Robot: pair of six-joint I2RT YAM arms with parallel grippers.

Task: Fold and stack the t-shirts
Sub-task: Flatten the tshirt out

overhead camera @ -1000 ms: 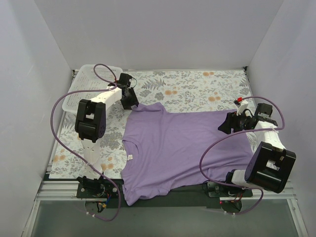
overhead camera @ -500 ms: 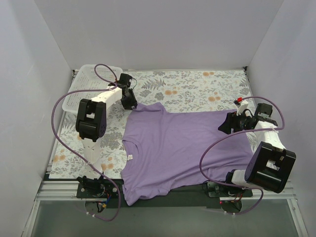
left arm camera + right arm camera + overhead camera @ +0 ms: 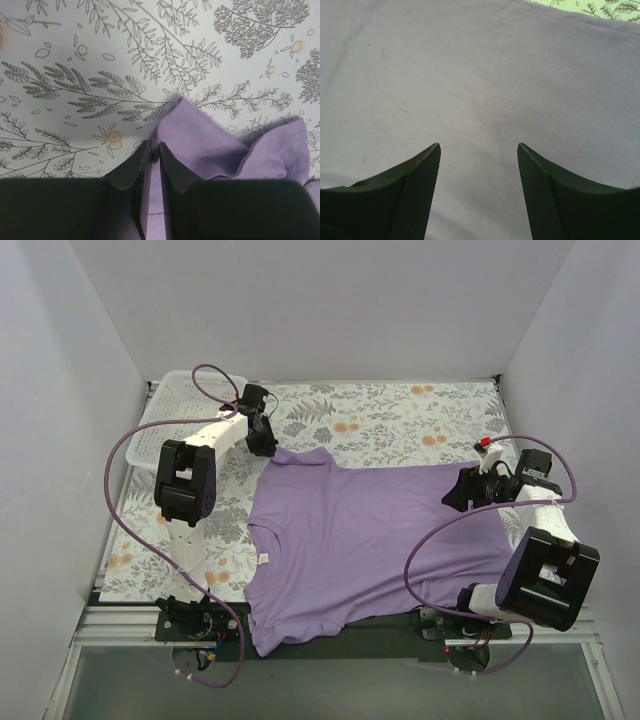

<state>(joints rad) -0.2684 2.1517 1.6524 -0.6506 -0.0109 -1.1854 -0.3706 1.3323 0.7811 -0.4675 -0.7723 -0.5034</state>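
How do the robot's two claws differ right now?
The left gripper has its jaws nearly together, pinching a fold of the t-shirt; the right gripper has its jaws wide apart, holding nothing. The left gripper is at the shirt's far left corner, the right gripper above its right side. Both are dark.

lavender t-shirt point(image 3: 370, 540): 1 | white basket point(image 3: 165, 405): 1 | left arm point(image 3: 188, 475) + right arm point(image 3: 545, 575): 2 | floral cloth point(image 3: 400, 425): 1

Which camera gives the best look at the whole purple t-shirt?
The top external view: the lavender-purple cotton t-shirt lies spread there, nearly whole. The left wrist view shows only a sleeve corner; the right wrist view, just plain fabric.
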